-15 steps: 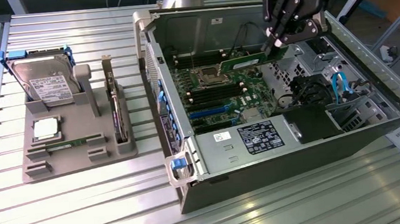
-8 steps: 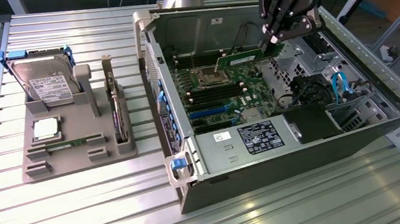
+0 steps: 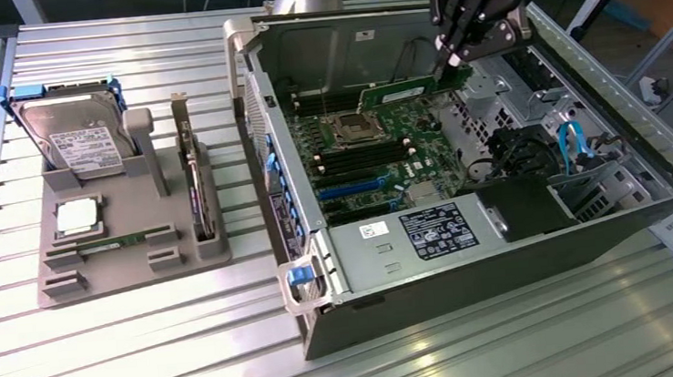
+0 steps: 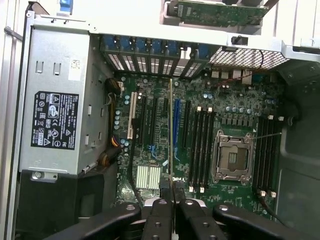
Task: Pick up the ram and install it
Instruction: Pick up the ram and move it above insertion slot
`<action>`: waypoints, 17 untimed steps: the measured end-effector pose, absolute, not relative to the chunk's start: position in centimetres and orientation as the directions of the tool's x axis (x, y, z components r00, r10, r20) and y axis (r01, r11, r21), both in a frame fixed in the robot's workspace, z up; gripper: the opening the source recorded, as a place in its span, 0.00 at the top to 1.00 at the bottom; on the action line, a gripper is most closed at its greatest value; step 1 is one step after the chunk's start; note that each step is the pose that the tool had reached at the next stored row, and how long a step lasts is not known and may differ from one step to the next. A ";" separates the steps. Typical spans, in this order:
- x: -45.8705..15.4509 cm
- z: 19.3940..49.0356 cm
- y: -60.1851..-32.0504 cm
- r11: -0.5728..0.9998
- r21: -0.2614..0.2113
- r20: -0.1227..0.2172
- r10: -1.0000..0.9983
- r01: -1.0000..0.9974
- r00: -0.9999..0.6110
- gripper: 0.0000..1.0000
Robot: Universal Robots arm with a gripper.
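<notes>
My gripper (image 3: 457, 61) hangs over the open computer case (image 3: 632, 217), shut on the ram (image 3: 411, 91), a long green stick held by one end and lying roughly level above the motherboard (image 3: 371, 163). In the wrist view the ram (image 4: 171, 130) appears edge-on as a thin line running out from between the black fingers (image 4: 161, 210), with my gripper (image 4: 171, 194) clamped on it. Below it lie the black memory slots (image 4: 200, 145) beside the empty processor socket (image 4: 231, 157).
A grey parts tray (image 3: 135, 252) at the exterior view's left holds a hard drive (image 3: 76, 138), a square silver processor chip (image 3: 77, 216) and an upright dark card (image 3: 197, 196). Inside the case are the power supply (image 4: 57, 120), blue cables (image 3: 570, 145) and drive bays.
</notes>
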State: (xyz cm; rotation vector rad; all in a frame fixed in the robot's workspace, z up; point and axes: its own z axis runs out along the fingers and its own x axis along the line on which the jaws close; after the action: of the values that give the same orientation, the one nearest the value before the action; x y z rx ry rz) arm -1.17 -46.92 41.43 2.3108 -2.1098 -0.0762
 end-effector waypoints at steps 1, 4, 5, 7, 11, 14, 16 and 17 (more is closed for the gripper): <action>-1.2 41.4 -46.8 -0.091 0.041 -0.028 -0.996 -0.995 0.090 0.88; -1.2 41.3 -45.9 -0.091 0.041 -0.028 -0.996 -0.995 0.090 0.88; -1.2 41.3 -45.7 -0.091 0.041 -0.028 -0.996 -0.995 0.090 0.88; -1.2 41.3 -45.4 -0.091 0.041 -0.028 -0.996 -0.995 0.090 0.88; -1.2 41.2 -45.0 -0.091 0.041 -0.028 -0.996 -0.995 0.090 0.88; -1.2 41.2 -45.0 -0.091 0.041 -0.028 -0.996 -0.995 0.090 0.88; -1.2 41.2 -45.0 -0.088 0.041 -0.028 -0.996 -0.995 0.087 0.88; -1.2 41.2 -45.0 -0.080 0.041 -0.028 -0.996 -0.996 0.079 0.88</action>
State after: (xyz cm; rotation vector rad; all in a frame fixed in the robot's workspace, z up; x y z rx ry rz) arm -1.17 -44.97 41.20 2.2992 -2.1229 -0.0763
